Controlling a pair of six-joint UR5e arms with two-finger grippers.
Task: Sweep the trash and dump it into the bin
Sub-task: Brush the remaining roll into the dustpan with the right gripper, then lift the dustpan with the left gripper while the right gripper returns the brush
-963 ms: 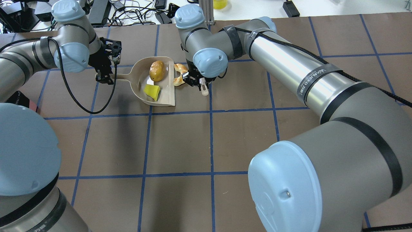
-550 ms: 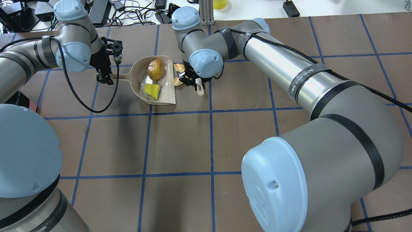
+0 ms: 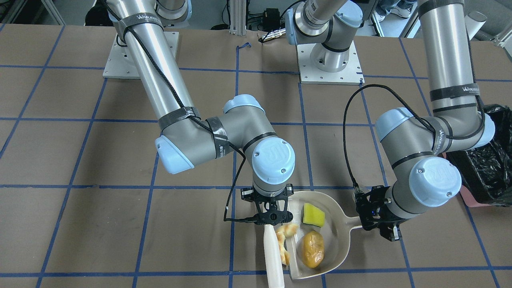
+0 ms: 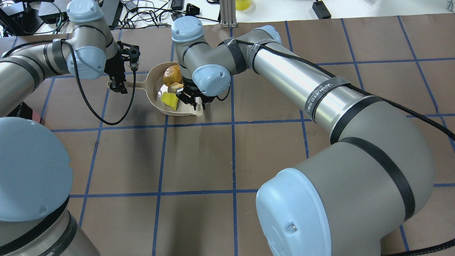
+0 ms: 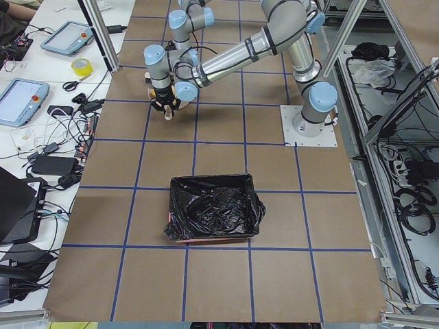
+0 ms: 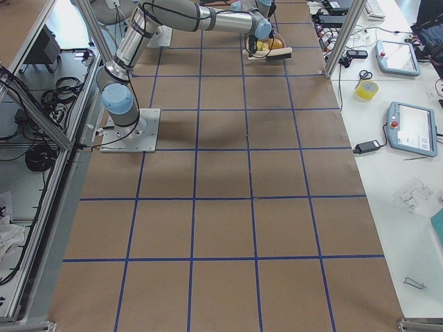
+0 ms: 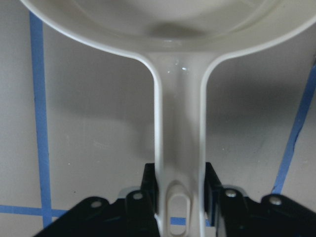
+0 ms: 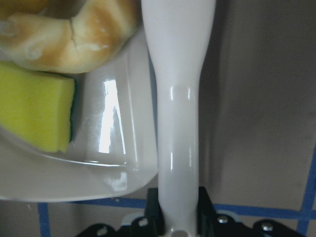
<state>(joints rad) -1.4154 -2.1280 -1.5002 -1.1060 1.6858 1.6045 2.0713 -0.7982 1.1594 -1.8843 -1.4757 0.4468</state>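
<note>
A beige dustpan (image 4: 156,96) lies on the table. My left gripper (image 4: 117,85) is shut on its handle (image 7: 178,148). The golden-brown potato lump (image 4: 171,74) and the yellow-green wedge (image 4: 170,101) lie in the pan. The tan croissant (image 4: 176,85) lies just inside the pan's mouth, between them; it also shows in the right wrist view (image 8: 74,24). My right gripper (image 4: 193,101) is shut on a white brush handle (image 8: 178,98) at the pan's open edge. The bin (image 5: 214,209), lined with a black bag, stands apart on my left side (image 3: 486,168).
Brown table with a grid of blue tape lines (image 4: 233,156). Cables and devices lie past the far edge (image 4: 149,14). My right arm's long links (image 4: 302,89) reach across the middle of the table.
My right gripper moved left with the brush and pushed the croissant from the table into the pan's mouth. My left gripper kept its hold on the handle.
</note>
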